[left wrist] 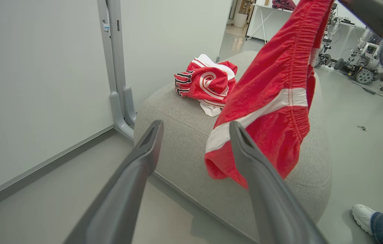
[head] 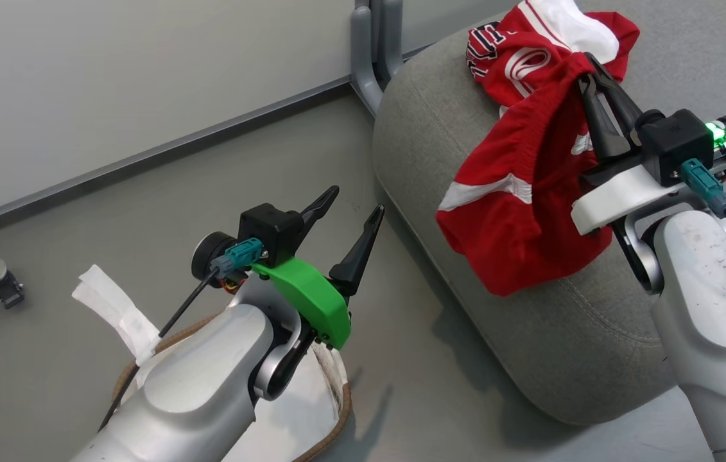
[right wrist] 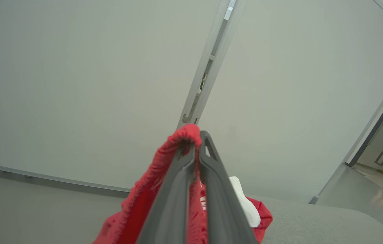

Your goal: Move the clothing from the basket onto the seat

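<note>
The right pincer was clamped tight on a fold of a pair of red shorts, which hung from it over the seat's near edge. A jersey, lettered, lay crumpled at the seat's far edge. The left pincer stood wide open and empty above the floor between the seat and the basket, its white liner showing.

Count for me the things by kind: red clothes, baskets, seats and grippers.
Red clothes: 2, the lettered jersey on the seat and the striped shorts in the right gripper
Baskets: 1, the basket
Seats: 1
Grippers: 2, with the left gripper open
Total: 6
</note>
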Controlling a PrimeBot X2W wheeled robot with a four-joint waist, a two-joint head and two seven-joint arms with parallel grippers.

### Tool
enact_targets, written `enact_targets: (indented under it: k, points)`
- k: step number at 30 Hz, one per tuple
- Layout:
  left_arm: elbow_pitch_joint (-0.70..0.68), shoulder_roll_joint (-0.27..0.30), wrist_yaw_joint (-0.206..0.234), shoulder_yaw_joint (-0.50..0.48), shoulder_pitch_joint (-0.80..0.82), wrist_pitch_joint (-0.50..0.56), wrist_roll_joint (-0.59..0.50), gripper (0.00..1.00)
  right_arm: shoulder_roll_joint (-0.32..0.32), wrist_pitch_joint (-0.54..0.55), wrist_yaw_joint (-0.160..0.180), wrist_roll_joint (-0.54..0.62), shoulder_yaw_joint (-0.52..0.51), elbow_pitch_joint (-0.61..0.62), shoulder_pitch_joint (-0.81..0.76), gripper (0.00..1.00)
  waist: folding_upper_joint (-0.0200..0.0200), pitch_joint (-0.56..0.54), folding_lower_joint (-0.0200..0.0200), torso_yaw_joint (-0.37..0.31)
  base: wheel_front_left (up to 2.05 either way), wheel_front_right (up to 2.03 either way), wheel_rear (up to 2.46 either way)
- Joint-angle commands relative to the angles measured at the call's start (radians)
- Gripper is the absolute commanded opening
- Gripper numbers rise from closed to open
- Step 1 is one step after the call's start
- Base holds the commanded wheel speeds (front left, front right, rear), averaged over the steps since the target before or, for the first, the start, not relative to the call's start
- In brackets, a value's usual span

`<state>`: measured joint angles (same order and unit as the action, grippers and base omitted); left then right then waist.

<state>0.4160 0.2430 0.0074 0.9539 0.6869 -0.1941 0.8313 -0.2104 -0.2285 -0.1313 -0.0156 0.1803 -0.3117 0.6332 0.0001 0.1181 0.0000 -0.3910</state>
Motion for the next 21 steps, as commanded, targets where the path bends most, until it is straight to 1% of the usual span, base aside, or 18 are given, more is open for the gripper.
enact_targets:
  k: [1, 7, 13, 17, 21]
  points:
    - [0.002, 0.004, -0.001, 0.003, -0.004, 0.004, -0.011, 1.00, -0.008, 0.006, 0.001, -0.005, -0.003, 0.009, 0.017, 0.00, -0.0001, 0.048, 0.0000, -0.054, 0.00, 0.00, 0.00]
    - [0.006, 0.000, 0.001, 0.016, 0.007, 0.006, -0.018, 1.00, -0.013, 0.014, 0.001, -0.016, -0.027, 0.007, 0.012, 0.00, -0.0001, 0.080, 0.0000, -0.084, 0.00, 0.00, 0.00]
    - [0.006, -0.015, 0.007, 0.027, 0.000, 0.000, -0.020, 1.00, -0.025, 0.005, 0.001, -0.028, -0.038, -0.022, 0.044, 0.00, -0.0001, 0.111, 0.0000, -0.082, 0.00, 0.00, 0.00]
    - [-0.004, -0.012, 0.014, 0.024, 0.013, -0.006, -0.027, 1.00, -0.051, 0.025, 0.001, -0.069, -0.026, -0.041, 0.115, 0.00, -0.0001, 0.136, 0.0000, -0.066, 0.00, 0.00, 0.00]
    - [-0.029, -0.007, 0.029, 0.019, 0.028, -0.009, -0.038, 1.00, -0.110, 0.077, 0.001, -0.121, -0.028, -0.043, 0.237, 0.00, -0.0001, 0.172, 0.0000, -0.044, 0.00, 0.00, 0.00]
